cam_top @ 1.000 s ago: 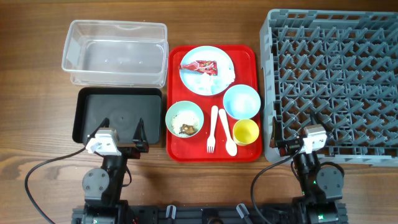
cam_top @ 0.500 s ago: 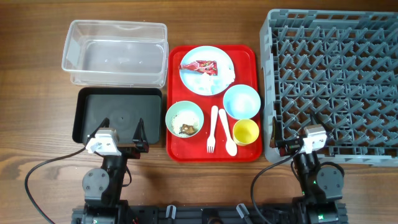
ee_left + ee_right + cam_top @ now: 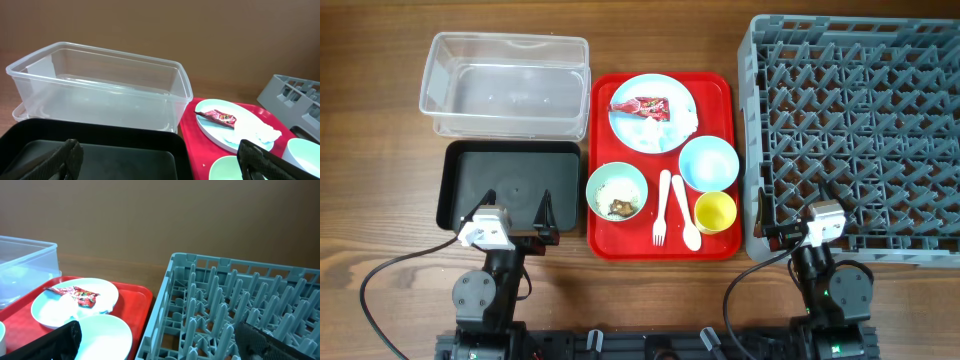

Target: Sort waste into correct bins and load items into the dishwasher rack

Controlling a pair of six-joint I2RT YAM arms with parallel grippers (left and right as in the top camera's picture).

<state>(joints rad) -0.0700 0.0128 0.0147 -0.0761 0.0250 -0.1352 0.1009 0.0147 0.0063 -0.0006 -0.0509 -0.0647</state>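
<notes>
A red wrapper (image 3: 640,105) and white tissue (image 3: 655,132) lie on the light blue plate (image 3: 682,100) on the red tray. The pale green bowl (image 3: 616,191) holds rice crumbs and brown bits. The light blue bowl (image 3: 708,161), yellow cup (image 3: 715,211), white fork (image 3: 661,208) and spoon (image 3: 685,213) sit beside it. The clear tub (image 3: 505,85) and black tray (image 3: 508,180) are at the left, the grey rack (image 3: 860,130) at the right. My left gripper (image 3: 517,212) is open over the black tray's near edge. My right gripper (image 3: 790,208) is open at the rack's near left corner. Both are empty.
The red serving tray (image 3: 660,245) lies between the bins and the rack. The left wrist view shows the tub (image 3: 100,85), the black tray (image 3: 100,150) and the plate (image 3: 220,131). The right wrist view shows the rack (image 3: 235,310) and the plate (image 3: 55,307). Bare wooden table lies along the near edge.
</notes>
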